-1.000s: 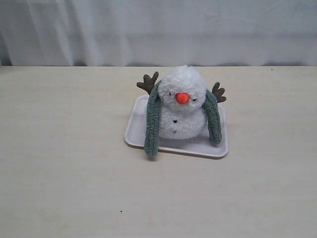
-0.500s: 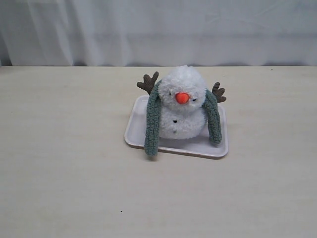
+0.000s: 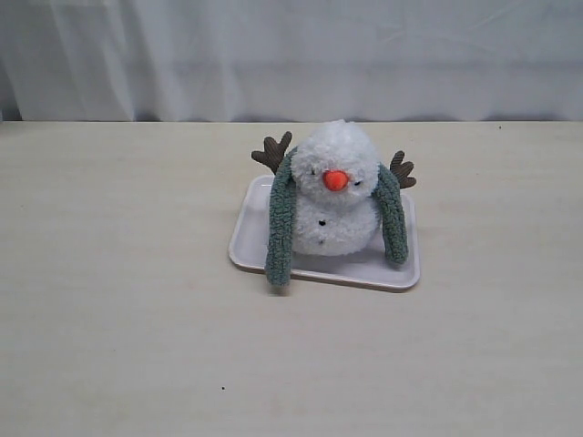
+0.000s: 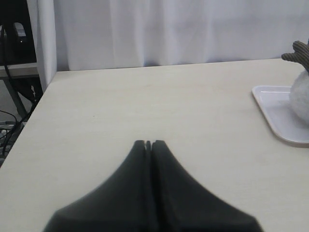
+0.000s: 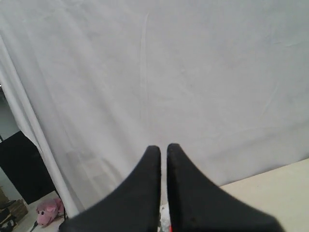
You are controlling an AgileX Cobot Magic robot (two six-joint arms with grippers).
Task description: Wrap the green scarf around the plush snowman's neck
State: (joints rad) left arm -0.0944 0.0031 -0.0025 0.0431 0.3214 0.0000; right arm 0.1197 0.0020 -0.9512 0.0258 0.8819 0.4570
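Note:
The plush snowman (image 3: 335,187) sits upright on a flat white tray (image 3: 246,241) at the table's middle. The green scarf (image 3: 280,228) runs behind its head, and both ends hang down in front, one on each side of the body; the left end reaches past the tray's rim. The front of the neck (image 3: 333,204) is bare white fluff. Neither arm shows in the exterior view. My left gripper (image 4: 148,143) is shut and empty over bare table, with the tray (image 4: 275,104) and the snowman's side (image 4: 301,94) off to one side. My right gripper (image 5: 163,147) is shut, empty, and faces the curtain.
A white curtain (image 3: 291,55) hangs along the table's far edge. The left wrist view shows the table's side edge, with a dark stand and cables (image 4: 12,72) beyond it. A pink plush toy (image 5: 48,211) lies low beside the curtain in the right wrist view.

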